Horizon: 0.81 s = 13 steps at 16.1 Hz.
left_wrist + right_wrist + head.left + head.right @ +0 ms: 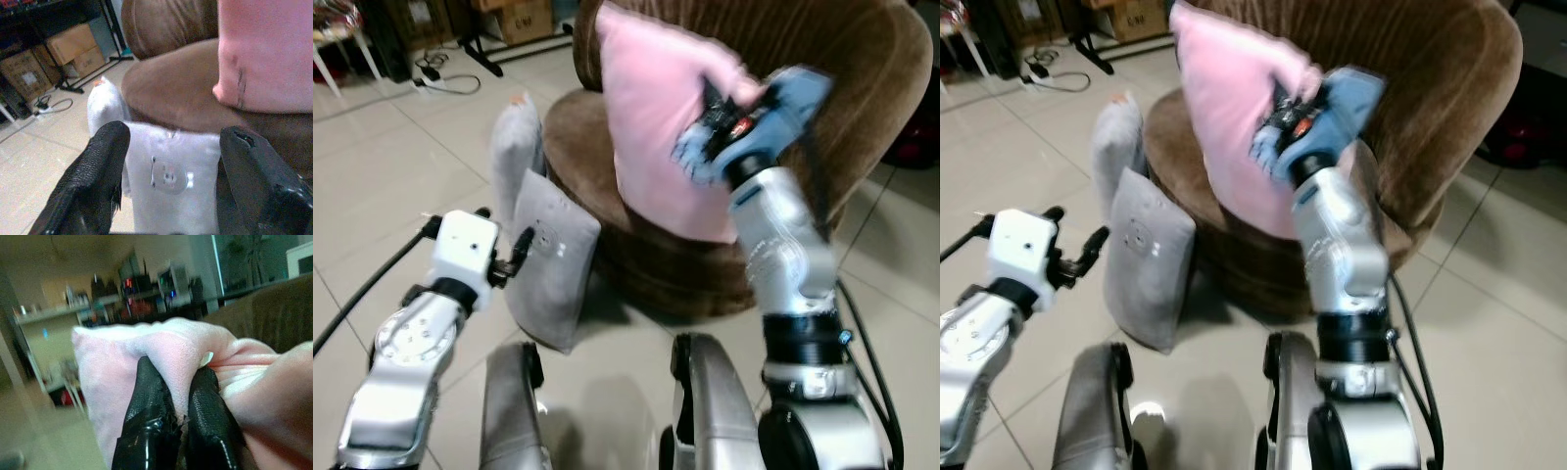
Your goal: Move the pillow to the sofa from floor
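A pink pillow (656, 127) hangs from my right gripper over the seat of the brown round sofa (862, 59). My right gripper (717, 110) is shut on the pillow's upper right edge; in the right wrist view its black fingers (146, 416) pinch a fold of the pink fabric (166, 352). My left gripper (168, 161) is open and low on the left, pointing at a grey pillow (548, 259) that leans against the sofa's base on the floor.
A second light grey pillow (516, 147) stands behind the first, against the sofa. Cardboard boxes (73, 46), a black stand and a power strip with cable (435, 78) lie at the back left. Bare tiled floor (382, 186) stretches to the left.
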### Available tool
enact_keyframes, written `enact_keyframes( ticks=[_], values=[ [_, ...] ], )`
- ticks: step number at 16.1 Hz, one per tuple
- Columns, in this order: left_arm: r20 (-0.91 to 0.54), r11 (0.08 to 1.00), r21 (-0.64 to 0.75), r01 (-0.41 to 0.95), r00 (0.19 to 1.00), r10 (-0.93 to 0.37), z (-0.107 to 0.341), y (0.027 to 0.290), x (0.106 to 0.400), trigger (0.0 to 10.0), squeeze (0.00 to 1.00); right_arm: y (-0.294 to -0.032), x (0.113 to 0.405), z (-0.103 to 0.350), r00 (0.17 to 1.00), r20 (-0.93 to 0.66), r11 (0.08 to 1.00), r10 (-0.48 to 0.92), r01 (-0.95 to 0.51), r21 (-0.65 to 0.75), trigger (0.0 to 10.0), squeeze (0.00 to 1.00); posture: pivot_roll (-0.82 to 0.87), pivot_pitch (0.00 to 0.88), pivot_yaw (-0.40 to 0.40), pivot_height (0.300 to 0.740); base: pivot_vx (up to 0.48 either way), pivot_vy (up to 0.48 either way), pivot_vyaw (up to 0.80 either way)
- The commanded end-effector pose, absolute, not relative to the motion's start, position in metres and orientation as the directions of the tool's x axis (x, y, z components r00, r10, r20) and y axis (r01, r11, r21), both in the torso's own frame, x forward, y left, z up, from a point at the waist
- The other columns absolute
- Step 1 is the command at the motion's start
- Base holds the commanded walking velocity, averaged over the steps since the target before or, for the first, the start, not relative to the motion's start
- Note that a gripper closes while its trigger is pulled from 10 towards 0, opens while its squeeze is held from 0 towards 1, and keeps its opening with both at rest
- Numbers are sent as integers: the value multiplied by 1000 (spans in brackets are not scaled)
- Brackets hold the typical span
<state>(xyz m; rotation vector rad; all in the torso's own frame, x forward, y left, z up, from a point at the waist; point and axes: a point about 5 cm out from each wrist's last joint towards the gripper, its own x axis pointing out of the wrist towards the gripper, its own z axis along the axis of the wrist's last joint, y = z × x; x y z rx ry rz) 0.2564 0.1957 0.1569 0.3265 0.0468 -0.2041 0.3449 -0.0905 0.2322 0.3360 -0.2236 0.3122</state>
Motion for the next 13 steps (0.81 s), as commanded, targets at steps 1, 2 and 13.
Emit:
enact_keyframes(
  ticks=[1,2,13],
  values=[
    [-91,921,325,213,977,-194,152,192,257,10000,0,-91,345,216,948,187,911,256,-301,283,10000,0,-37,0,-56,546,0,0,0],
    [-89,922,327,208,978,-189,151,192,256,10000,0,-93,343,209,953,165,911,254,-293,290,10000,0,-19,0,-75,556,0,0,0],
    [-88,953,285,103,993,-81,143,196,246,10000,0,-113,328,172,981,36,945,191,-194,263,10000,0,-26,0,-71,666,0,0,0]
  ],
)
